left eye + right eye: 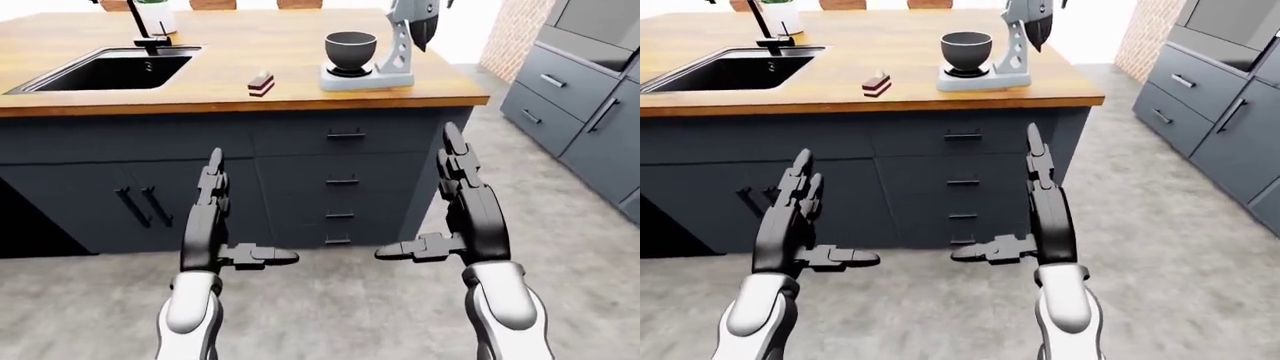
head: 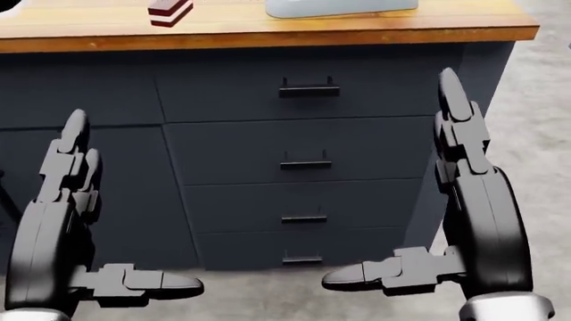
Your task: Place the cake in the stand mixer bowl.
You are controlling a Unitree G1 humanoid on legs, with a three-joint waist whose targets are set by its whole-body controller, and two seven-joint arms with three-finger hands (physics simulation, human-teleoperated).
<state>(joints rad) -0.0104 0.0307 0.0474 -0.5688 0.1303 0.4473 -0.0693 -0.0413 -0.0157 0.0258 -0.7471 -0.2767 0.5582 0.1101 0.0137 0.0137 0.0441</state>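
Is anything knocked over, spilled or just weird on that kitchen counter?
Only one oddity: a cake slice sits directly on the bare wooden counter, no plate under it, left of the stand mixer. The mixer's bowl stands upright. Nothing looks spilled or broken.

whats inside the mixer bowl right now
The mixer bowl sits on the stand mixer base; its rim hides the inside. The cake lies on the counter to its left.
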